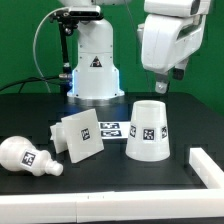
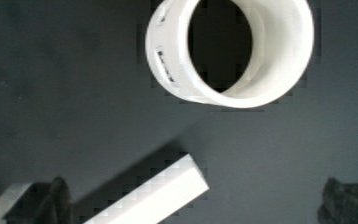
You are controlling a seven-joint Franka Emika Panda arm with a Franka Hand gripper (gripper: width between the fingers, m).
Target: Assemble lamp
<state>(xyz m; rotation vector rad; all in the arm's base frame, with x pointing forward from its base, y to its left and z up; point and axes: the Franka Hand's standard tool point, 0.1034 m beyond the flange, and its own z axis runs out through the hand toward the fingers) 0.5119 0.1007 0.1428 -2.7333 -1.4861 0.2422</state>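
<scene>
Closest in, well off to the exterior view's left of the shade (image 1: 148, 130) and nearer the camera than it: the bulb (image 1: 25, 155), lying on its side on the black table (image 1: 110, 190), one tag showing. Also nearer than the shade, off to the exterior view's right of it: a white block (image 1: 207, 165), cut by the picture's edge. Next back, between bulb and shade: the base (image 1: 80, 136), tipped up on one edge, tagged face toward the camera, near the shade but apart from it. Just behind the base and flat on the table: the marker board (image 1: 112, 128), partly hidden by the base, running toward the shade's foot. Then the shade itself, standing upright with wide end down and narrow end up, tag facing the camera; from the wrist view, seen as an open white ring (image 2: 229, 50) with tags on its wall. Above the shade and a little beyond it: the gripper (image 1: 168, 80), off the table, fingers spread apart and holding nothing; in the wrist view (image 2: 194, 203), dark fingertips (image 2: 34, 200) at either side with the white block's end between. Farthest back, to the exterior view's left of the shade: the white pedestal (image 1: 95, 65) with its triangle mark.
</scene>
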